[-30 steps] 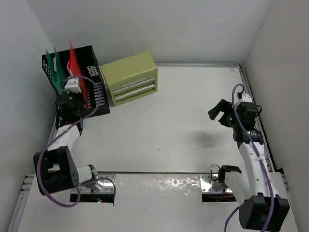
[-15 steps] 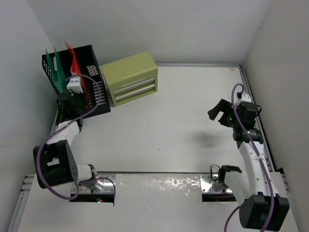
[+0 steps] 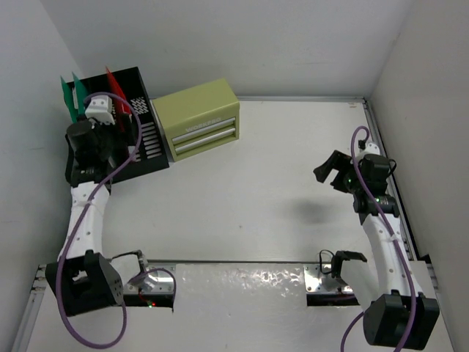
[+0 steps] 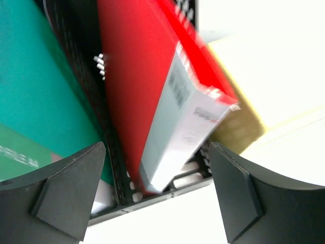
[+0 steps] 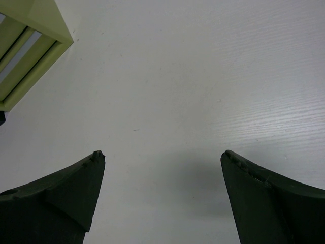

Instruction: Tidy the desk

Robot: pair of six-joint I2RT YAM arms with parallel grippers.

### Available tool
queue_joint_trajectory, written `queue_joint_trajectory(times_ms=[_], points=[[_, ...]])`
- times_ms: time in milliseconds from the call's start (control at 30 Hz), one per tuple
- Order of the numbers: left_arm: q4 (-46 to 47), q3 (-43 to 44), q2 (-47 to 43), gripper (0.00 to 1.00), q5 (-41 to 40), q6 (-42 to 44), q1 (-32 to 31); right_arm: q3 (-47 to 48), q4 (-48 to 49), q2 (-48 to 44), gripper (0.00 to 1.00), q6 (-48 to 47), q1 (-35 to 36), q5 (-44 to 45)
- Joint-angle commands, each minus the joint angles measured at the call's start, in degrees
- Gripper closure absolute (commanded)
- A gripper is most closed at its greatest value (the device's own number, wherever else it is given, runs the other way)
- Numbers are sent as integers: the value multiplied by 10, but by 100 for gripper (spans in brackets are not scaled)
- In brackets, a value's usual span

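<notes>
Left wrist view shows my left gripper (image 4: 156, 147) spread wide and empty above the black mesh rack (image 3: 150, 143) at the desk's (image 3: 256, 191) far-left corner; a red folder (image 4: 147, 91) and green folders (image 4: 40, 91) stand inside it; my right gripper (image 5: 162, 155) gapes, holding nothing, over the desk near the right edge.

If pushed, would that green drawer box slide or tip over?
Probably slide: the drawer box is low, wide and sits flat on the desk. Its two drawers might creep open. It looks like metal, so likely heavy.
</notes>
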Motion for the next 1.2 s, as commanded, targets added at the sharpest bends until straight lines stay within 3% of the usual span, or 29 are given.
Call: queue_joint_trajectory(times_ms=[0,167,333,500,600,700,800,867,967,1033,1167], points=[[-136,82,-39,19,48,17,2,16,12,6,6,1,1,-24],[-337,106,-79,18,107,144,-32,-3,2,-12,5,6,1,-33],[-433,8,-168,19,63,268,-55,-8,-24,-43,5,9,1,-44],[-422,-119,-262,18,-55,309,-54,-25,-46,-66,5,10,1,-32],[-364,-193,-297,18,-89,283,-55,-21,-94,-79,5,-13,1,-11],[-314,-222,-340,18,-144,245,-54,-61,-77,-115,5,-9,1,-8],[-305,-235,-388,17,-117,258,-54,-107,-52,-143,5,-6,1,7],[-309,-254,-394,13,-48,281,-54,-119,-57,-147,5,-21,1,34],[-301,-276,-367,12,44,337,-54,-129,-76,-155,4,-48,1,63],[-251,-292,-342,11,59,321,-54,-142,-73,-174,4,-42,1,82],[-263,-277,-300,11,86,331,-54,-159,-63,-224,3,-44,1,85]])
